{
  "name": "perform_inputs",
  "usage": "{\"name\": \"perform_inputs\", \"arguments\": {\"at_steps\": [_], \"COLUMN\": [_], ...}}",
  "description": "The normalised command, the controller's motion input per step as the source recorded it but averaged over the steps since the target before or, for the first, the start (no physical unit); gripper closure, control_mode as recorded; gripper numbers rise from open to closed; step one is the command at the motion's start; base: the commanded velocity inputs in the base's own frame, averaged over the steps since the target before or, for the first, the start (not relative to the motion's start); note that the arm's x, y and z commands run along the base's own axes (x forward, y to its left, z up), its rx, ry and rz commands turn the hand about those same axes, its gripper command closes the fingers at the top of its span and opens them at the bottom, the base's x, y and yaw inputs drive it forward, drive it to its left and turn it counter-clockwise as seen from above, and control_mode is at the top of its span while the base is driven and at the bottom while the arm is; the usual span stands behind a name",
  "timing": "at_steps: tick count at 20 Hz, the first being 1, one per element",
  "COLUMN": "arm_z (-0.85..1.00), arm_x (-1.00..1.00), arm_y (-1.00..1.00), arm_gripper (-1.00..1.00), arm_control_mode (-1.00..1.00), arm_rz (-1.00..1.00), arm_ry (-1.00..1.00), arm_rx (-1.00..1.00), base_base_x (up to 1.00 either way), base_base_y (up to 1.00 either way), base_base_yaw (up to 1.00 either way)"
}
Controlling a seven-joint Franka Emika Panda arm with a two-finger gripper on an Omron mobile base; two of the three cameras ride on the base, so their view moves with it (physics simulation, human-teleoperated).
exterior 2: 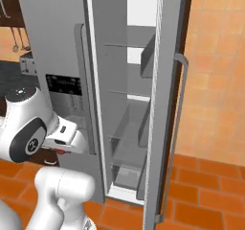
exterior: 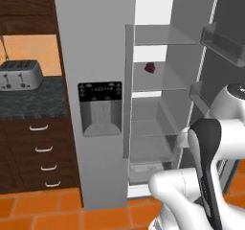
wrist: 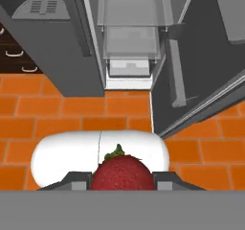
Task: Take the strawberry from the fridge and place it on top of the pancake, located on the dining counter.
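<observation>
In the hand view my gripper (wrist: 122, 180) is shut on the strawberry (wrist: 122, 172), a bright red berry with a green stem held between the two dark fingertips. It points down over the orange floor tiles, in front of the fridge (exterior: 95, 56). The fridge's right door (exterior 2: 165, 104) stands open, showing its glass shelves and bottom drawer (wrist: 130, 67). In the right base view the hand (exterior 2: 67, 137) hangs low beside the fridge's left door. The pancake and the dining counter are out of view.
A dark maroon lumpy fruit (exterior: 150, 67) lies on a middle fridge shelf. A toaster (exterior: 19, 74) sits on the dark speckled counter (exterior: 33, 104) to the left, above wooden drawers (exterior: 43, 152). The open door's long handle (exterior 2: 179, 128) juts out on the right.
</observation>
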Motion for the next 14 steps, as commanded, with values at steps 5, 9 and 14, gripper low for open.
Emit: {"name": "perform_inputs", "arguments": {"at_steps": [5, 9, 14], "arm_z": [0.00, 0.00, 0.00], "arm_x": [0.00, 0.00, 0.00], "arm_y": [0.00, 0.00, 0.00], "arm_gripper": [1.00, 1.00, 1.00], "arm_control_mode": [1.00, 1.00, 1.00], "arm_rz": [0.00, 0.00, 0.00], "arm_ry": [0.00, 0.00, 0.00], "arm_rx": [0.00, 0.00, 0.00], "base_base_x": [-0.71, -0.03, 0.10], "base_base_y": [0.08, 0.94, 0.82], "base_base_yaw": [-0.01, -0.55, -0.55]}}
